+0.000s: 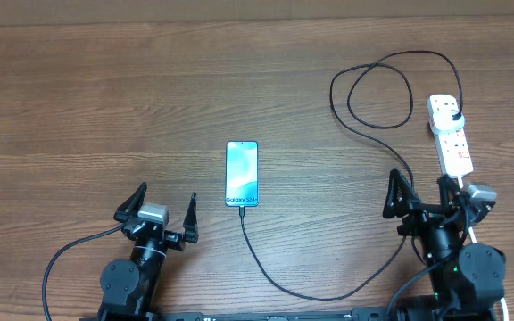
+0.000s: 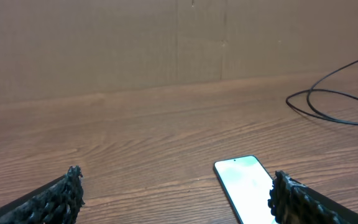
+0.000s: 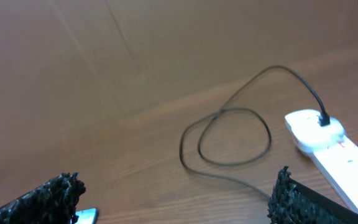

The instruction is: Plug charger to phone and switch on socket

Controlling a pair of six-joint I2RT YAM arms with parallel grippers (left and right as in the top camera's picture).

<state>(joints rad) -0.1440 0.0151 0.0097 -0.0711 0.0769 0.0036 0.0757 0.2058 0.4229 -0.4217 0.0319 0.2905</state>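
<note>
The phone (image 1: 242,173) lies in the middle of the table, its light-blue screen lit. It also shows in the left wrist view (image 2: 244,183). The black charger cable (image 1: 364,102) runs from the phone's near end, curves along the front, loops at the back right, and its black plug sits in a white charger plugged into the white socket strip (image 1: 451,134). The strip and loop show in the right wrist view (image 3: 328,140). My left gripper (image 1: 157,217) is open and empty, left of the phone. My right gripper (image 1: 425,194) is open and empty, just in front of the strip.
The strip's thick white cord (image 1: 471,234) runs down past my right arm. A brown wall (image 2: 166,37) stands behind the wooden table.
</note>
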